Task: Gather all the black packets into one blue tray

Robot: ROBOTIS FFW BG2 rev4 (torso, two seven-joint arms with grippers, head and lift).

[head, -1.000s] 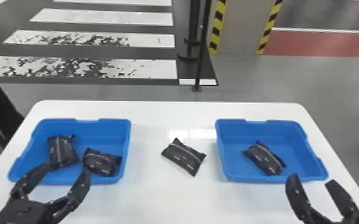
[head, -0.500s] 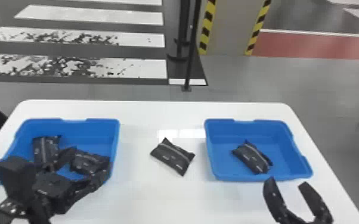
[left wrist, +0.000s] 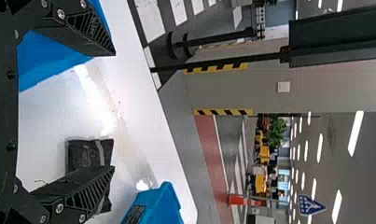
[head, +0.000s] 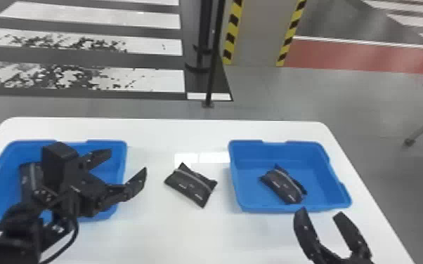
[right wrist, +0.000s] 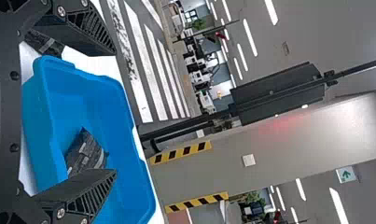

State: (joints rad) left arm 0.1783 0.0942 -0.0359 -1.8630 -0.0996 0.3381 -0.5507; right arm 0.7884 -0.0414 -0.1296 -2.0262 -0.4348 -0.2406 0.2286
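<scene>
Both spread wide, the left end effector (head: 128,162) hangs at ten o'clock from a black packet (head: 190,186), the right end effector (head: 320,213) at three.

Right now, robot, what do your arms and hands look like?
My left arm is black, with a thin black cable curving beside it. My left hand and right hand are black too, with two fingers each that get narrower toward the tips. Close up, those fingers have slanted grooves, and little silvery screws sit near them.
</scene>
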